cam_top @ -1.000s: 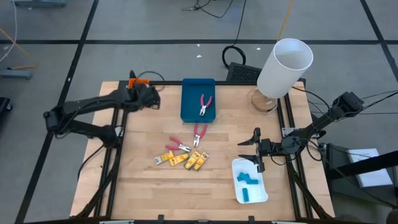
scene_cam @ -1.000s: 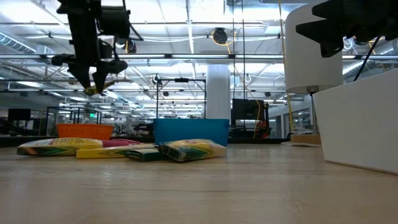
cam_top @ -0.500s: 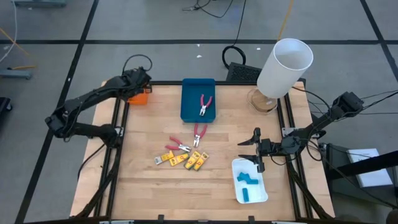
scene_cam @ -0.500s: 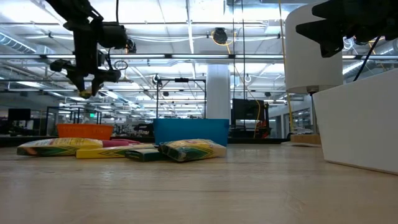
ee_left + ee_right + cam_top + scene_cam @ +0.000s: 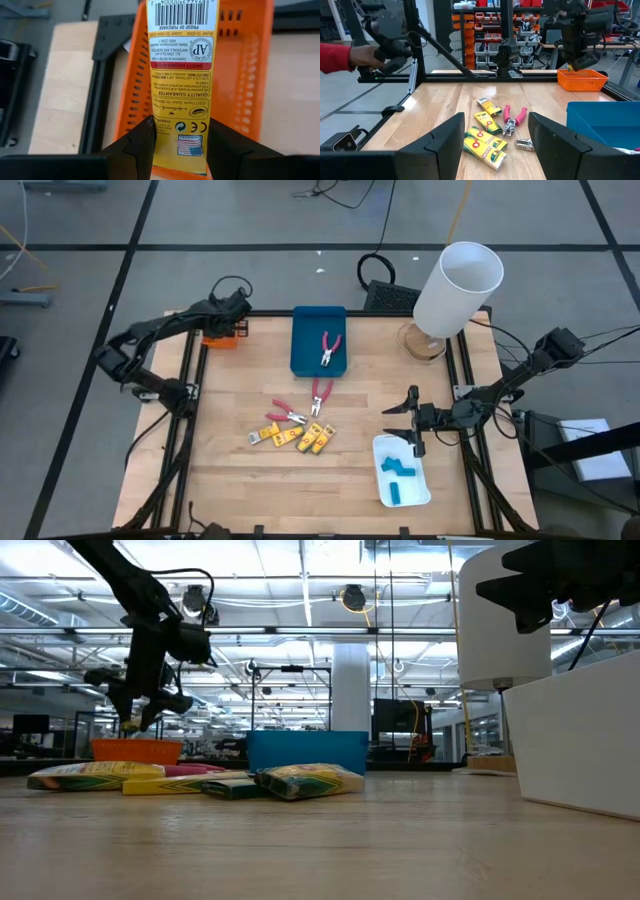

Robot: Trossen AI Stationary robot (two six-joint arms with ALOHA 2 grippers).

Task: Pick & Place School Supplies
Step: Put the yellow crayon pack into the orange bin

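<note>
Your left end effector (image 5: 177,142) is clamped on a yellow crayon box (image 5: 183,75), holding it over the orange tray (image 5: 222,335) at the worktop's (image 5: 230,470) far left corner. Your right end effector (image 5: 413,420) waits with fingers spread above the white tray (image 5: 420,490), which holds light-blue blocks (image 5: 398,470). More yellow boxes (image 5: 300,437) and two red-handled pliers (image 5: 305,404) lie mid-worktop; another pair of pliers (image 5: 328,349) sits in the blue tray (image 5: 303,358).
</note>
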